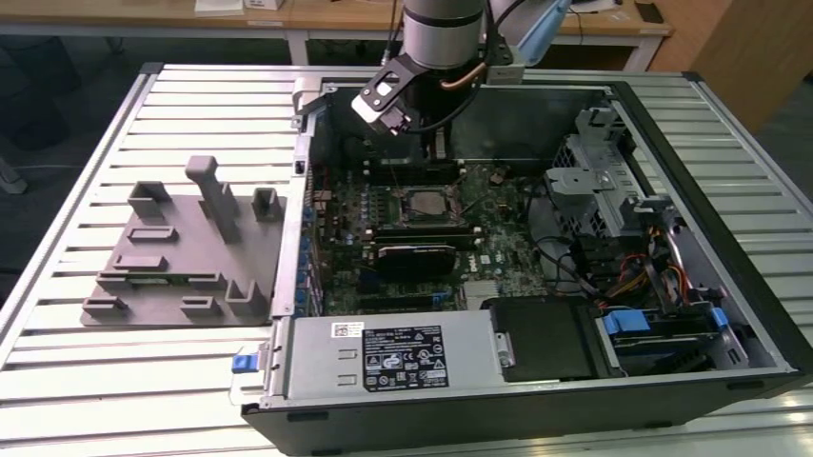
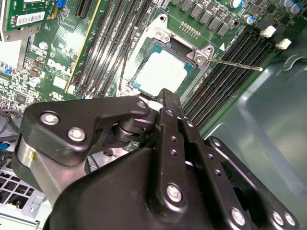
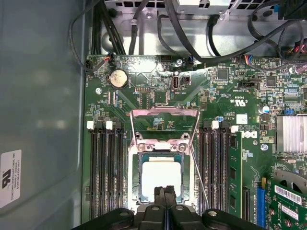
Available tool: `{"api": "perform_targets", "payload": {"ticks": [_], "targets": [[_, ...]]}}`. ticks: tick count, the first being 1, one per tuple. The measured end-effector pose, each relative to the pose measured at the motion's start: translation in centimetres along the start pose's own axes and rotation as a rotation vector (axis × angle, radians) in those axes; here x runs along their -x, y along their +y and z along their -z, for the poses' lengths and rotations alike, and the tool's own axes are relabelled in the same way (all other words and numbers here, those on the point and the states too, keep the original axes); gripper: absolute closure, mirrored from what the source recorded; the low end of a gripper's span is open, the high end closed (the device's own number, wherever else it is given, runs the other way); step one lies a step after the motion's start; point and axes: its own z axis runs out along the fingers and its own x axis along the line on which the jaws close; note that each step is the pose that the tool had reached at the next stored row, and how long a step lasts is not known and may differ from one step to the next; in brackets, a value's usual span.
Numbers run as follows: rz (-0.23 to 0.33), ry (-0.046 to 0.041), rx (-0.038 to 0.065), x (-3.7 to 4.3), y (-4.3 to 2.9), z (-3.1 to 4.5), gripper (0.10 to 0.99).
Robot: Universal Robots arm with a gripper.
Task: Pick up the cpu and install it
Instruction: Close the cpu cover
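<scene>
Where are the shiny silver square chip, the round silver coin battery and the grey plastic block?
Shiny silver square cpu (image 3: 161, 177): first wrist view, middle of its metal top.
Round silver coin battery (image 3: 118, 78): first wrist view, centre of its face.
Grey plastic fixture block (image 1: 163, 284): exterior view, its flat base.

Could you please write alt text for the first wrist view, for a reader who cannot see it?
The cpu lies in the motherboard socket, whose metal cover is flipped open. The shut tool hangs over the cpu's edge. Memory slots flank the socket.

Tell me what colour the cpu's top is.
The cpu top is pale shiny silver; first wrist view shows it best.
</scene>
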Motion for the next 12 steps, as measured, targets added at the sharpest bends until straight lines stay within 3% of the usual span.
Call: {"api": "perform_targets", "payload": {"ticks": [4, 11, 12], "targets": [[0.0, -0.0002, 0.0, 0.0, 0.24, 0.02, 0.98], [0.0, 0.0, 0.0, 0.0, 1.6, -0.05, 0.98], [0.0, 0.0, 0.0, -0.01, 2.69, -0.1, 0.98]]}}
